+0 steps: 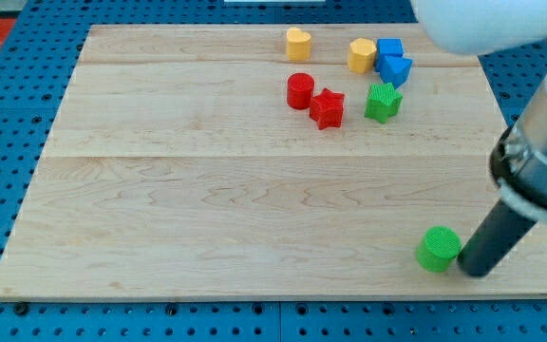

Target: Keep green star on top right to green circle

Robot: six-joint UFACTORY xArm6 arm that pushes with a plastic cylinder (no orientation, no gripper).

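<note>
The green star point(383, 102) sits in the upper right of the wooden board, just below the blue blocks. The green circle point(438, 249) lies near the bottom right edge of the board, far below the star. My tip point(473, 271) rests on the board just right of the green circle, touching or almost touching its right side. The dark rod slants up to the right from there.
A red circle point(299, 90) and red star point(328, 108) sit left of the green star. A yellow heart point(298, 44), a yellow block point(361, 55) and two blue blocks point(392, 61) lie near the top. The board's right edge point(539, 218) is close to my tip.
</note>
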